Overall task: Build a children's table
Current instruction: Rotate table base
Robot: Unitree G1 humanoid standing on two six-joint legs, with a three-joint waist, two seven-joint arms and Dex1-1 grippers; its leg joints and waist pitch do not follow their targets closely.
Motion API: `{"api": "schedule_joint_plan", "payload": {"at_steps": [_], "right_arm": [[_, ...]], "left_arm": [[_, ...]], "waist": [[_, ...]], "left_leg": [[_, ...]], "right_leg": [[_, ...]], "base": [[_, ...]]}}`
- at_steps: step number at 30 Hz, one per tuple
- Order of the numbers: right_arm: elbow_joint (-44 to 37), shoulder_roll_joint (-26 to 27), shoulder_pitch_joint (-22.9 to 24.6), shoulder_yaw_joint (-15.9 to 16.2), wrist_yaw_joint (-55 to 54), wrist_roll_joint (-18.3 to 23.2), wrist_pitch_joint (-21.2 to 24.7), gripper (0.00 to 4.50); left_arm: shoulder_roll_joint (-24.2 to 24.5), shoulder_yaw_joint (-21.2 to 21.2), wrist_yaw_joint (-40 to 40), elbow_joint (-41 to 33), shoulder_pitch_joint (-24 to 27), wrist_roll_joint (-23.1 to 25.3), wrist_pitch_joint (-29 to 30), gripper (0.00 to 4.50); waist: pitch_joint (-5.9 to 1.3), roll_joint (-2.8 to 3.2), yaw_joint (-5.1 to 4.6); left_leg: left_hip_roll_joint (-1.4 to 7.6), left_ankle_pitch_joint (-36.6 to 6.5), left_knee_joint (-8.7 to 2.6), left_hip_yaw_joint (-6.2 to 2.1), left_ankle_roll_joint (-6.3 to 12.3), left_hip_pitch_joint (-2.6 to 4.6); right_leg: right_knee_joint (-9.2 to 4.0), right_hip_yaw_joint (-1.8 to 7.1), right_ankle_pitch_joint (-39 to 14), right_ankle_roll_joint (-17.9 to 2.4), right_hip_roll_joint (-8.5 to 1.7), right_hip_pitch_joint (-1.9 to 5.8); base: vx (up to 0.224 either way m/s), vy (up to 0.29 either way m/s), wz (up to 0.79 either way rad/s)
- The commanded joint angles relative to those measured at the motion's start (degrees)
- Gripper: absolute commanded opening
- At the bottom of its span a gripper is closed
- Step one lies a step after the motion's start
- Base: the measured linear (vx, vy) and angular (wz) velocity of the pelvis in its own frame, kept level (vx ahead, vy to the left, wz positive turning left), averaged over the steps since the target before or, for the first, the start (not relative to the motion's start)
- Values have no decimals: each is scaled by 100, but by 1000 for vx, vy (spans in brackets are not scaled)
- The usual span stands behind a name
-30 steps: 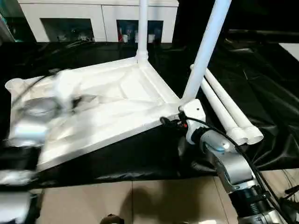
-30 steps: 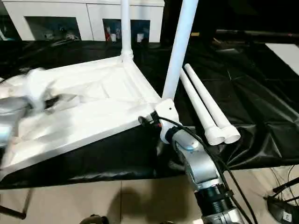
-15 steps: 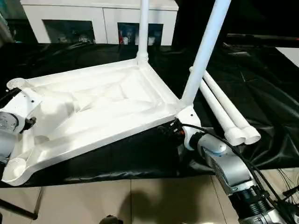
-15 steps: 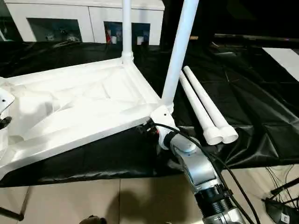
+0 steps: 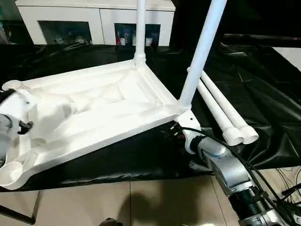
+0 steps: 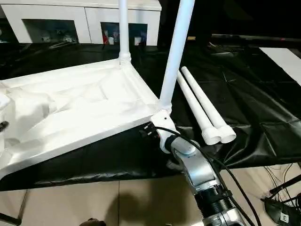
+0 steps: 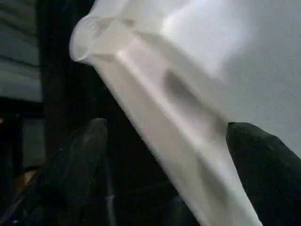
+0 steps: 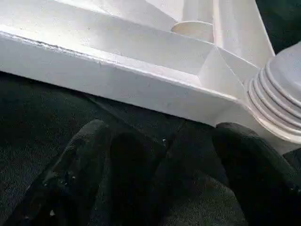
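With my left gripper spread wide and right gripper half open, both empty, I judge the upturned tabletop [image 5: 99, 110] on the black sheet light, stiff, slick—best gripped at its near rim.

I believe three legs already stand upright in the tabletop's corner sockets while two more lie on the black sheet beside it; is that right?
Not quite: two legs stand upright in the tabletop, the far leg and the near leg, as the left eye view shows. Two loose legs do lie on the black sheet beside it.

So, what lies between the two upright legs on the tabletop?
Only the tabletop's raised side rim joins the far leg and near leg, seen from the left eye view.
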Motion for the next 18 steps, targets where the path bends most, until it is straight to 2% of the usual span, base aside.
{"api": "schedule_joint_plan", "payload": {"at_steps": [1,4,8,11,13,18], "right_arm": [[69,-14,-113,28,44,-32,-42,381],[79,-12,-115,29,45,-34,-47,381],[172,9,-160,21,83,-93,-96,381],[251,21,-189,34,86,-103,-117,381],[318,29,-209,55,96,-115,-139,381],[961,183,-471,118,85,-168,-368,381]], "left_arm": [[29,95,14,4,-4,-62,70,439],[33,85,5,14,12,-42,70,439],[-66,-39,-64,129,139,-105,-49,439],[-174,-142,-232,136,168,-186,-119,439],[-209,-229,-325,109,184,-204,-150,439],[-203,-579,-909,-257,311,-273,69,439]], "waist": [[-423,124,2],[-423,141,15],[-418,130,14],[-422,120,21],[-426,130,17],[-421,154,14]], "left_leg": [[122,-1378,-412,-93,-268,177],[126,-1392,-410,-90,-290,193],[127,-1606,-429,-103,-342,187],[131,-1663,-433,-104,-361,202],[133,-1670,-439,-111,-377,187],[138,-1879,-442,-116,-425,215]], "right_leg": [[-314,183,-525,-1133,-213,187],[-314,183,-502,-1126,-204,167],[-335,184,-763,-1073,-219,165],[-347,186,-806,-1063,-223,154],[-342,182,-762,-1058,-218,161],[-361,182,-942,-1105,-227,132]], "base": [[0,0,0],[0,0,0],[0,0,0],[0,0,0],[0,0,0],[0,0,0]]}}
